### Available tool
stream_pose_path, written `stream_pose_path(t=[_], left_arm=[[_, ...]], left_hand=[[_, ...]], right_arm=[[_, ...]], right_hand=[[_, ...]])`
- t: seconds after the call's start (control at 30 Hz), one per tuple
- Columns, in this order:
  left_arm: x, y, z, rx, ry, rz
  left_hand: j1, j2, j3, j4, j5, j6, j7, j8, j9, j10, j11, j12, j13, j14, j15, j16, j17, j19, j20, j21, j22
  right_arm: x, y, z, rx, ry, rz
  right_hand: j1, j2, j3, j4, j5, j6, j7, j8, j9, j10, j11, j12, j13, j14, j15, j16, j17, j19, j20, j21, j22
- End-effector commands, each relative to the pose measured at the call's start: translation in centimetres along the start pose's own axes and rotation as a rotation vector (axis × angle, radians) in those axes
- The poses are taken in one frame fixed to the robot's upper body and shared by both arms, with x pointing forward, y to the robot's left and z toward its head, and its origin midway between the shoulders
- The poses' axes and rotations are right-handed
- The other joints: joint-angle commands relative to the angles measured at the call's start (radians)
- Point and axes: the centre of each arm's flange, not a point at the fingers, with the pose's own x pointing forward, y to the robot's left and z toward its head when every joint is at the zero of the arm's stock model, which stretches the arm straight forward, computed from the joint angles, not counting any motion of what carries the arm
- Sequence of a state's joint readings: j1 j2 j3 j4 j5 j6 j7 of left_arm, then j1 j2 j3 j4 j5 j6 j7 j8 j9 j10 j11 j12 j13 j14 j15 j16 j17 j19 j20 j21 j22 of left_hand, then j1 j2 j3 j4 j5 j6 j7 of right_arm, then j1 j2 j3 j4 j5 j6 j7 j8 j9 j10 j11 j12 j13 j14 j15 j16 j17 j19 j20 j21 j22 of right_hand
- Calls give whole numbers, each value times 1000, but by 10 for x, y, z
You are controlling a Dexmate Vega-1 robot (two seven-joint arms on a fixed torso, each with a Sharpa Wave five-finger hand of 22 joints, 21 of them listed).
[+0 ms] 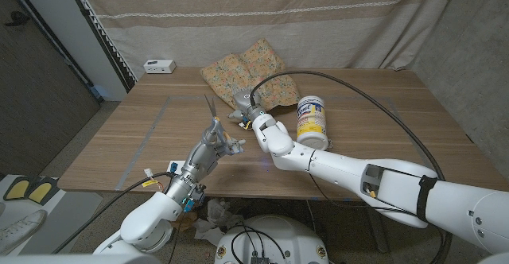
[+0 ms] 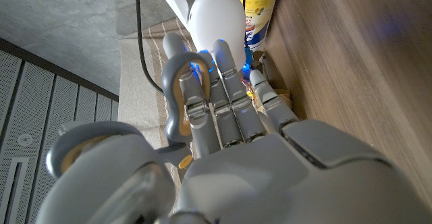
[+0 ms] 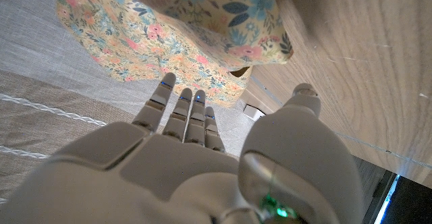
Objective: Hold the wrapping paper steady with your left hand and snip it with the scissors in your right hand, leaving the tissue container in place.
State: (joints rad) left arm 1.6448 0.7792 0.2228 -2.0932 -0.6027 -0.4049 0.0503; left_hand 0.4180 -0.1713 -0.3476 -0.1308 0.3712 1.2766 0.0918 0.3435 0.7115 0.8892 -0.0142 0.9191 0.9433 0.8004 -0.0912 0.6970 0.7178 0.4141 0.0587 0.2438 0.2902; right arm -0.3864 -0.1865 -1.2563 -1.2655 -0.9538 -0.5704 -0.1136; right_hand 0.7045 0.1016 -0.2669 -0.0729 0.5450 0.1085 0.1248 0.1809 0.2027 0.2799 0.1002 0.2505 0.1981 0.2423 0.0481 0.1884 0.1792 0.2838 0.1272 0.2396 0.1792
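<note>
Left hand (image 1: 208,146): low and nearest, above the counter's (image 1: 382,113) front edge. Fingers (image 2: 202,109) clenched on the scissors (image 1: 211,114), one grey, yellow-lined handle loop hooked over them in the left wrist view. Blades look parted in a narrow V and point away from the robot, well short of the paper.

Right hand (image 1: 253,114): just at the near edge of the wrapping paper (image 1: 248,64). Fingers (image 3: 177,113) released, straight and together, holding nothing. Whether they touch the sheet cannot be told.

Note: roles stand opposite to the task sentence, with the scissors in the left hand and the free hand on the right.

Step in hand, as judged: pinning the paper before any cut. To do it well, press the right palm down on the near edge, pull the sheet taut, then bring the opened blades square to that edge, clear of the pinning fingers.

Wrapping paper: cream-yellow with a small floral print in blue, pink and green. It lies rumpled and puffed rather than flat, at the counter's far middle, so it is likely to shift under a light touch.

Tissue container (image 1: 313,121): white with a yellow label, just beside the right forearm and near the paper's right corner. An elbow swing could knock it.
</note>
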Motion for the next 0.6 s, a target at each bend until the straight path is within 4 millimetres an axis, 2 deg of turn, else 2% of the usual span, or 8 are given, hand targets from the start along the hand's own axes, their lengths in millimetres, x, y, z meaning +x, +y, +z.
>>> stream_pose_path(t=[0.03,0.27,0.6], left_arm=[[-2,-1,0,-2,3,1],[-1,-1,0,-5,5,0],[3,1,1,7,7,-5]], left_hand=[[9,0,0,3,4,-2,14,-2,4,95,-85,64,8,9,-53,7,3,2,-3,-2,4],[10,0,0,3,5,0,14,-4,4,94,-86,63,4,10,-55,9,2,1,-4,-3,4],[10,-1,0,4,5,-1,14,-5,8,94,-89,65,6,8,-52,10,2,-1,-3,-4,4]], right_arm=[[13,14,-2,12,31,20],[12,15,-5,13,30,16],[7,7,-11,13,16,-17]], right_hand=[[2,12,5,3,-2,12,74,20,5,56,-32,25,11,9,-16,5,5,3,10,-11,4],[1,14,6,4,-5,24,71,26,5,44,-22,21,13,7,-15,3,4,13,12,-10,4],[6,15,10,0,-7,42,54,33,6,57,-32,28,16,5,-33,2,4,16,12,-13,4]])
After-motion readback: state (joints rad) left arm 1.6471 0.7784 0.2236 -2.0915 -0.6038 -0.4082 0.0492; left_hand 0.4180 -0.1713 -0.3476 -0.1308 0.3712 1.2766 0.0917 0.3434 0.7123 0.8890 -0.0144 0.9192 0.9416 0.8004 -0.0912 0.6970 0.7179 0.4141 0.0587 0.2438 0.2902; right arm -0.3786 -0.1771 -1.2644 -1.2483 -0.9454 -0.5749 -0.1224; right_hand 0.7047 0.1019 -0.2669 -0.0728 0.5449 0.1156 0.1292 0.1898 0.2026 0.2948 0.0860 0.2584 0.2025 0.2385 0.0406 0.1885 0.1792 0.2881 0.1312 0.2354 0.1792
